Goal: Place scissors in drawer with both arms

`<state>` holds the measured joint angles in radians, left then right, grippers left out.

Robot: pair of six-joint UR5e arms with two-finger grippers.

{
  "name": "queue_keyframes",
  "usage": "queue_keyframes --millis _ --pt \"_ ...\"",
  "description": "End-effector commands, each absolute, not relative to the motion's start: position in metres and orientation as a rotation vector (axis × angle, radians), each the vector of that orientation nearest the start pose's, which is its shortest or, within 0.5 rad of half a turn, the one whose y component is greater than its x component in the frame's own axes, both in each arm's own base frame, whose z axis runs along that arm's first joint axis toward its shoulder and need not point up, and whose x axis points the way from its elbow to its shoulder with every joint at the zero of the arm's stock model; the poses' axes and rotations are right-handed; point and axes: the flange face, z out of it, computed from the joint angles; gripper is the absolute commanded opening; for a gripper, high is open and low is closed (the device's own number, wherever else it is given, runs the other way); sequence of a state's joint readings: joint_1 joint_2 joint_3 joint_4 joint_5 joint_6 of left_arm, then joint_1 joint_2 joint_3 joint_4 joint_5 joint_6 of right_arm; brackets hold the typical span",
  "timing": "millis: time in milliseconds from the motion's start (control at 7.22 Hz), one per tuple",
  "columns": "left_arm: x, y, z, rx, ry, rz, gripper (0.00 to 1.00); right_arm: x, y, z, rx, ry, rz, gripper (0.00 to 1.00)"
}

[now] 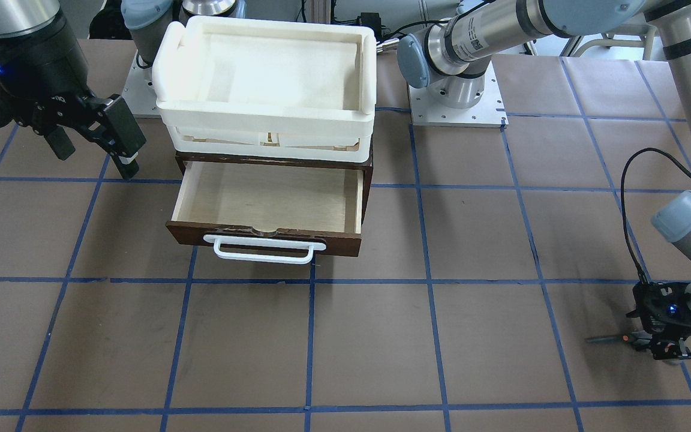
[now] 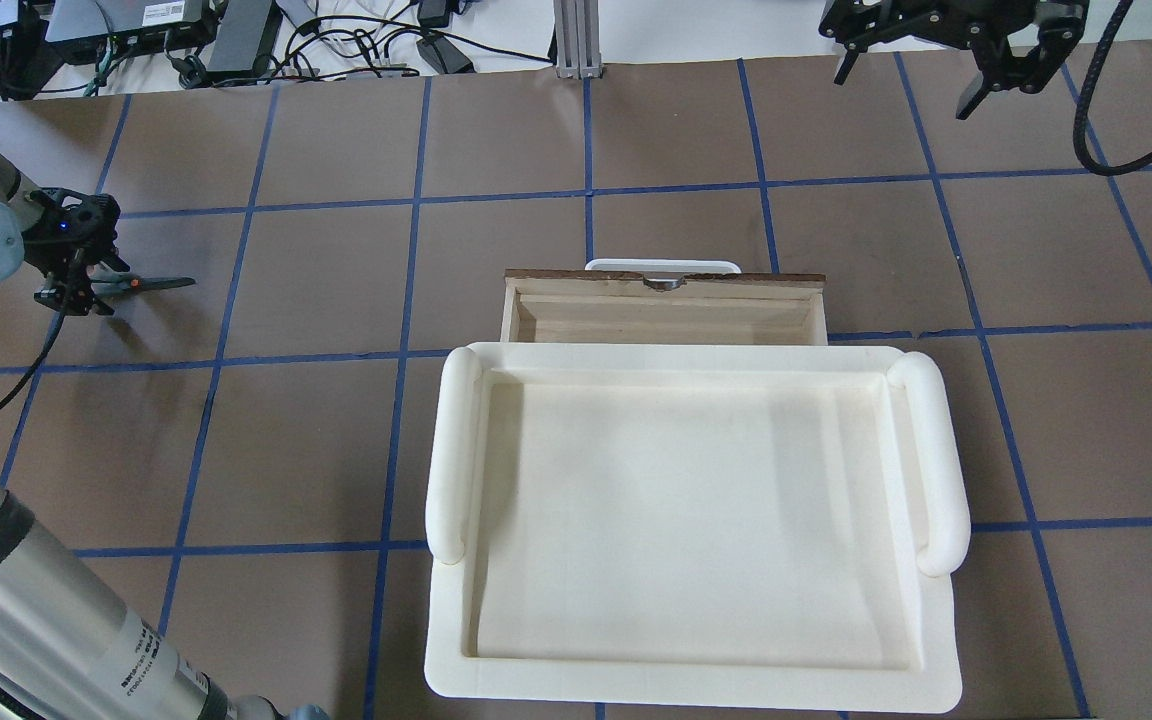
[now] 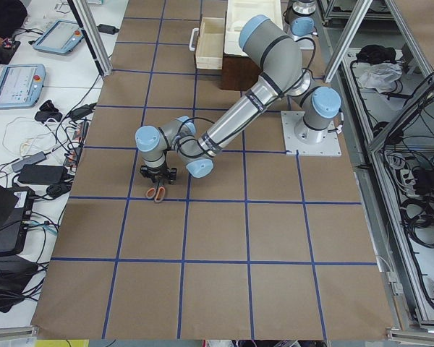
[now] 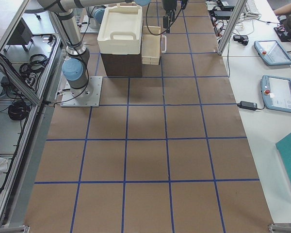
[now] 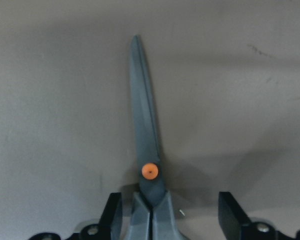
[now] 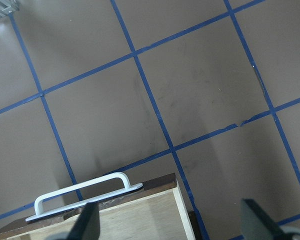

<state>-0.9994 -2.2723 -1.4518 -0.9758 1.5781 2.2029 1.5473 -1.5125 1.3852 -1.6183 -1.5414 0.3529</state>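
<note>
Scissors [image 5: 145, 130] between spread fingers [image 5: 230, 215] of left hand [image 5: 171, 202]; drawer [image 1: 267, 198] agape

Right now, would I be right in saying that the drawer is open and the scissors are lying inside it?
Not quite. The drawer is open, but it is empty. The scissors lie on the table, well off to one side, under the left hand. The front-facing view shows this.
</note>
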Motion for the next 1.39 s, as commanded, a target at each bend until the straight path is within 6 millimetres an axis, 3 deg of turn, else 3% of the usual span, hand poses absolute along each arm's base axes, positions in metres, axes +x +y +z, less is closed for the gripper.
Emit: queue_keyframes --millis 0,416,554,831,970,1247 --pt "0.275 -0.6601 0.1721 -2.286 -2.174 -0.006 0.64 0.1241 -0.5323 0.5559 0.57 3.019 -0.258 1.0" --pt "0.2741 -0.659 0.1691 -2.279 -2.173 -0.005 0.62 0.1232 -0.5325 0.5559 0.573 3.02 -0.258 1.0" --pt "0.2739 -0.659 0.1691 -2.277 -2.174 -0.003 0.45 0.1233 -0.5325 0.5559 0.572 3.018 -0.258 1.0" --pt "0.2739 -0.659 0.1701 -2.274 -2.179 -0.003 0.25 0.1232 -0.5325 0.5567 0.573 3.019 -0.261 1.0" --pt "0.2741 -0.6589 0.1701 -2.275 -2.179 -0.005 0.17 0.1232 -0.5325 0.5559 0.57 3.02 -0.259 1.0" --pt "0.2742 -0.6588 0.1723 -2.277 -2.181 -0.006 0.13 0.1233 -0.5325 0.5559 0.57 3.019 -0.258 1.0"
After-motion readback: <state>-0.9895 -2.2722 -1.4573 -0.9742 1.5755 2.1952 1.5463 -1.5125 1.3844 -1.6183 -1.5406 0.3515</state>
